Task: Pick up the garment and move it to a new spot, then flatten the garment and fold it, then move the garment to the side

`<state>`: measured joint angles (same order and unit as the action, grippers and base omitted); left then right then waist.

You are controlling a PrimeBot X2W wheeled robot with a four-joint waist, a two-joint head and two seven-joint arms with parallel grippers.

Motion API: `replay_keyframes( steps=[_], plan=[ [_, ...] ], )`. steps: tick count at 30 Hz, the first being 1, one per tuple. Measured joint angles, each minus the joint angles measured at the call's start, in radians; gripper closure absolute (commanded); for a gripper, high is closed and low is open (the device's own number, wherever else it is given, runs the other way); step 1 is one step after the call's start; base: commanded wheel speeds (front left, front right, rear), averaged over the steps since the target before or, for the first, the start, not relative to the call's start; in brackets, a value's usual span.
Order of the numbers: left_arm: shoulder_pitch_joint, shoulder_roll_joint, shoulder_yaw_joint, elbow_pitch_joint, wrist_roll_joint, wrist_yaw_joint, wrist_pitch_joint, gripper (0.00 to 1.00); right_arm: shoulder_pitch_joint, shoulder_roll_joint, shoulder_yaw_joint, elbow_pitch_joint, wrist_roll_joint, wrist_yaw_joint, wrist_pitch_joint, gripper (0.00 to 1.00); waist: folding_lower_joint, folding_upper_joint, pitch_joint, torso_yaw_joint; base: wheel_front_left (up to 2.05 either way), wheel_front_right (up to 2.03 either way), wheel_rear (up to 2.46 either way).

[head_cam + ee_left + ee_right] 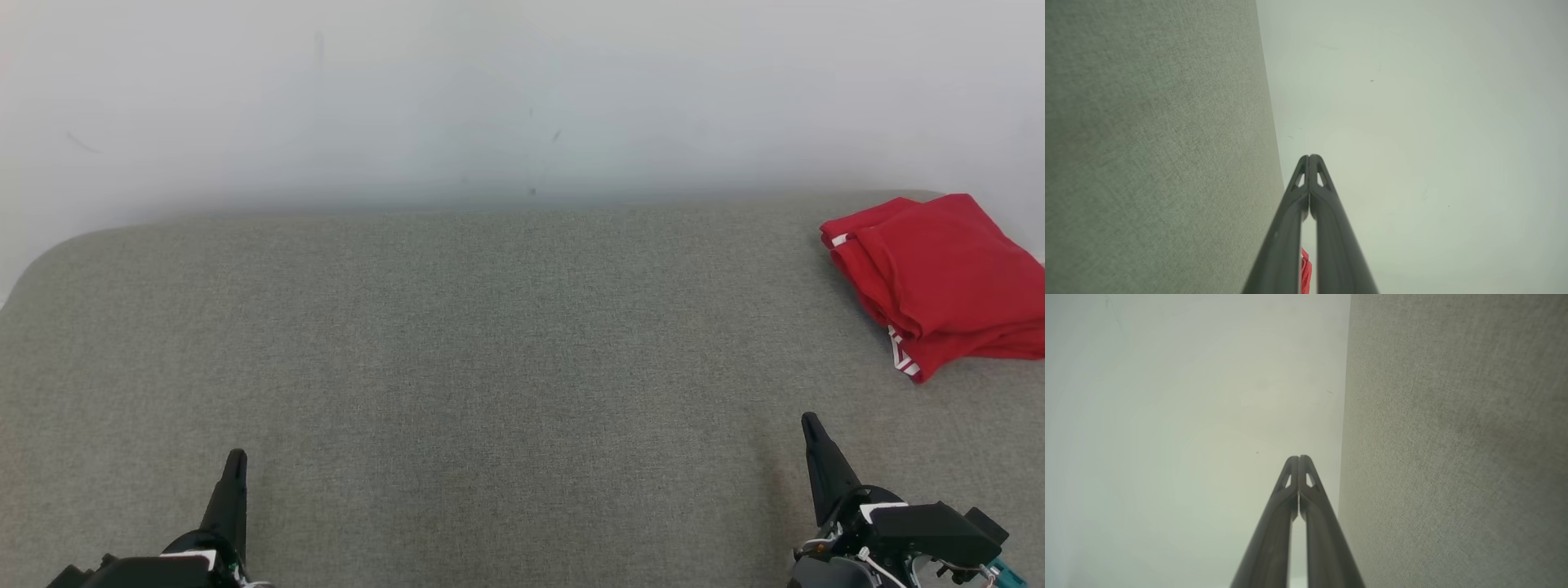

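The garment (939, 282) is red with white stripes at a hem, folded into a thick bundle at the far right of the grey surface (490, 367). A sliver of its red cloth (1305, 271) peeks between the fingers in the left wrist view. My left gripper (235, 461) rests at the lower left, shut and empty, tips pressed together (1309, 157). My right gripper (810, 423) sits at the lower right, well in front of the garment, also shut with nothing in it (1299, 458).
A pale wall (522, 98) rises right behind the grey fabric surface. The surface's left corner (49, 253) is rounded. The garment reaches the head view's right edge.
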<state>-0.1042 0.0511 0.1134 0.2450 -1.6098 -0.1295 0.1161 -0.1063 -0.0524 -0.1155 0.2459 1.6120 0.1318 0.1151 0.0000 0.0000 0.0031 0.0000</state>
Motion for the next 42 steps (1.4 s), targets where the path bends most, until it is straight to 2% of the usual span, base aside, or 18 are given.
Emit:
replay_keyframes(
  steps=[42],
  plan=[
    [0.0,0.0,0.0,0.0,-0.001,0.0,0.0,1.0,0.0,0.0,0.0,0.0,0.0,0.0,0.0,1.0,0.0,0.0,0.0,0.0,0.0,0.0,0.0]
  ],
)
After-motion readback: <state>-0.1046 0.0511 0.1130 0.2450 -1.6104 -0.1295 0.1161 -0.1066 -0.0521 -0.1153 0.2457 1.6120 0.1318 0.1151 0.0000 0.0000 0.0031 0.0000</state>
